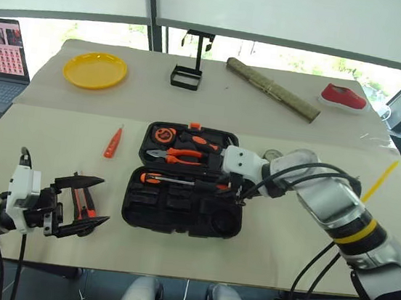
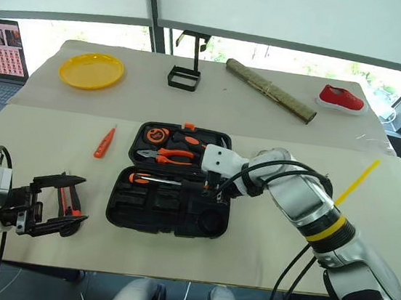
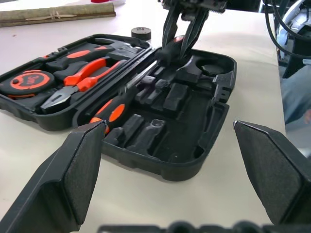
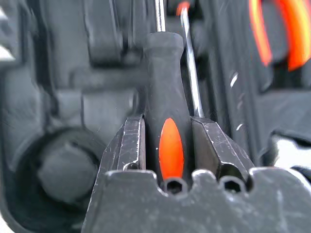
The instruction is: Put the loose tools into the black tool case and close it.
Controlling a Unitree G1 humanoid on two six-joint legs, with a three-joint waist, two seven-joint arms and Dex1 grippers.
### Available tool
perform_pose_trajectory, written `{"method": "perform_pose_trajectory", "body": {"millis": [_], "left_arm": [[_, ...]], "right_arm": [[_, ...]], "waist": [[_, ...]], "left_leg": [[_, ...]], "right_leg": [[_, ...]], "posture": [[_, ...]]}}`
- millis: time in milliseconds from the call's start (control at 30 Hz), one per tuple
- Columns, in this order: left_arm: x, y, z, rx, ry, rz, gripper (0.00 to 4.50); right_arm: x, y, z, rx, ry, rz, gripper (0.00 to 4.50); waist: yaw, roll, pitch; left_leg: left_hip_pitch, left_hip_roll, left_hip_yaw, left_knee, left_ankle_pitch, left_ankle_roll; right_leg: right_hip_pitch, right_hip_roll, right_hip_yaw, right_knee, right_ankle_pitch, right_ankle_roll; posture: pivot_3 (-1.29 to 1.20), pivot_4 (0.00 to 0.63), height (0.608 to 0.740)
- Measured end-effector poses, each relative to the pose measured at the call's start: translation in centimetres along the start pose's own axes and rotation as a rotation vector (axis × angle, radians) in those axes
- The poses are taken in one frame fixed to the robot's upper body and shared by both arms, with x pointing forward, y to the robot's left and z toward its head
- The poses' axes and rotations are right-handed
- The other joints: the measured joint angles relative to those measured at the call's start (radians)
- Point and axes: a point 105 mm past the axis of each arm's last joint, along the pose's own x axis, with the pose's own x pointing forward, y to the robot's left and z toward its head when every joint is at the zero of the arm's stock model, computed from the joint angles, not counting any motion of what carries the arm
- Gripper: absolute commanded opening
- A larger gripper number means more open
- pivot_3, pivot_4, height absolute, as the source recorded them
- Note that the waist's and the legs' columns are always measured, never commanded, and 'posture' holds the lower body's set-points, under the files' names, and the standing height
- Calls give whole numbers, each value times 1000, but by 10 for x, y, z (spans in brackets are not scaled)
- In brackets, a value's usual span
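The screwdriver [image 4: 165, 145] sits clamped between my right fingers [image 4: 167, 150], held by its black handle with the orange oval inset facing me, its thin steel shaft running away from my fingertips toward the moulded slots of the black tool case [image 1: 177, 217]. It is light and stiff, I judge — the rubbery handle gives a sure hold, the bare shaft would be slick, so the handle is the right place to keep it. Just beyond my right fingers another orange-and-black screwdriver [image 1: 154, 179] already lies in the near half of the case. The far half holds orange-handled pliers [image 1: 178, 156] and a round tape measure [image 1: 163, 135]. The case is hard, textured plastic, hinged open flat on the cloth-covered counter [image 1: 58, 176]; its lid should swing stiffly and want a push at the edge.

My left fingers [image 1: 80, 205] stand wide apart with nothing gripped, well to the side of the case. Right by them lies the utility knife [image 1: 90, 206] — flat, slab-shaped, best pinched across its body. Farther off beyond them is the small orange tester screwdriver [image 1: 113, 142], thin and easily rolled.
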Motion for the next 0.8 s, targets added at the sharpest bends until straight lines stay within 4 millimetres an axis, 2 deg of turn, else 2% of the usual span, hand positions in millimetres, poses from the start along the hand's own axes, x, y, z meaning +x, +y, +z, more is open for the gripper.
{"method": "perform_pose_trajectory", "body": {"millis": [400, 467, 500, 667, 800], "left_arm": [[0, -2, -1, -6, 5, 16, 4500], [1, -1, -1, -3, 3, 16, 4500], [1, -1, 0, -1, 2, 16, 4500], [2, 2, 2, 8, -5, 18, 4500], [3, 2, 1, 8, -9, 19, 4500]], "right_arm": [[7, -3, -1, -25, 53, 5, 1023], [10, -2, 3, -7, 45, 12, 2040], [10, -2, 3, -1, 45, 9, 2261], [1, -7, 6, 21, 18, 14, 3972], [-14, -2, 18, 16, -48, 93, 3972]], "waist": [[-9, 0, 0], [-10, 0, 0], [-10, 0, 0], [-10, 0, 0], [-10, 1, 0]], "left_leg": [[1, 1, 0, 0, 0, -1], [1, 1, 0, 0, 0, -1], [1, 1, 0, 0, 0, -1], [1, 1, 0, 0, -1, -2], [1, 1, 0, 0, -1, -2]], "right_leg": [[0, 1, -1, 1, 0, -1], [0, 1, -1, 2, -1, -1], [0, 1, -1, 2, -1, -2], [0, 1, -1, 1, -1, -2], [0, 1, -1, 1, -1, -2]], "posture": [[0, 150, 740], [0, 150, 740], [0, 150, 740], [0, 150, 740], [0, 150, 740]]}}
